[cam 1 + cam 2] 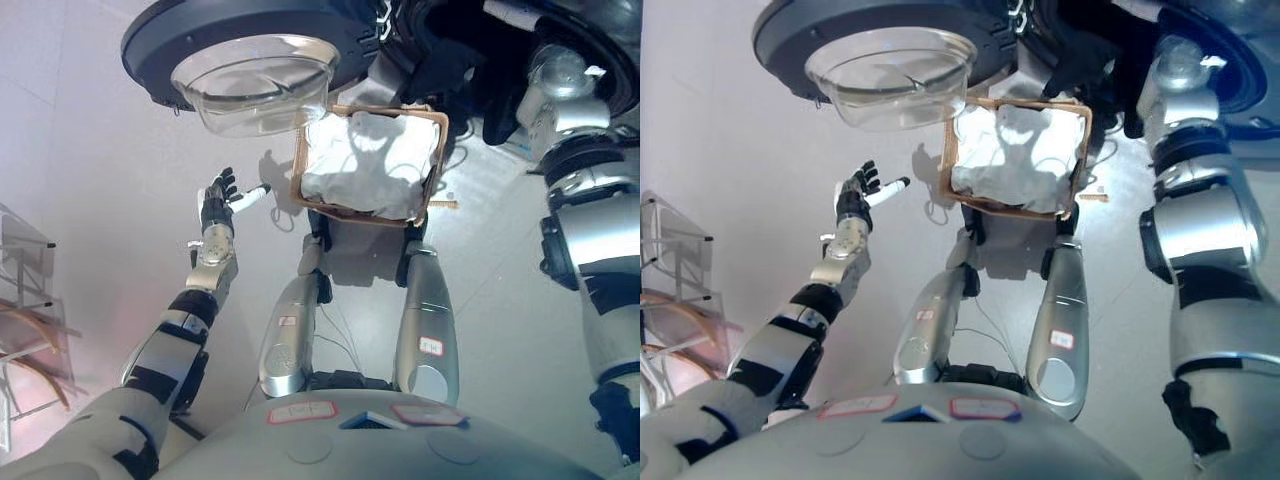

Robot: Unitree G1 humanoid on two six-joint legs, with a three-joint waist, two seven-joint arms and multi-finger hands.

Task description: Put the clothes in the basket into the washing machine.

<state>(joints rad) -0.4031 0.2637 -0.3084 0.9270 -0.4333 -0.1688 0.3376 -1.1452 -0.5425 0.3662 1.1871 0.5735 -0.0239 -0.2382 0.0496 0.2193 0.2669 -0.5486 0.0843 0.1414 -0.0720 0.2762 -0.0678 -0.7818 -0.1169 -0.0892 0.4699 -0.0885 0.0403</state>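
my left hand hangs open, holding nothing, beside the basket. my right hand reaches into the dark drum; grip state: cannot tell. clothes remain heaped in the basket. risk: the open door overhangs the basket corner and may snag lifted cloth.

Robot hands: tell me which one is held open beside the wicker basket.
The left robot hand, fingers spread above the floor, left of the brown wicker basket of white clothes. The right robot hand reaches up past the basket, fingers unclear.
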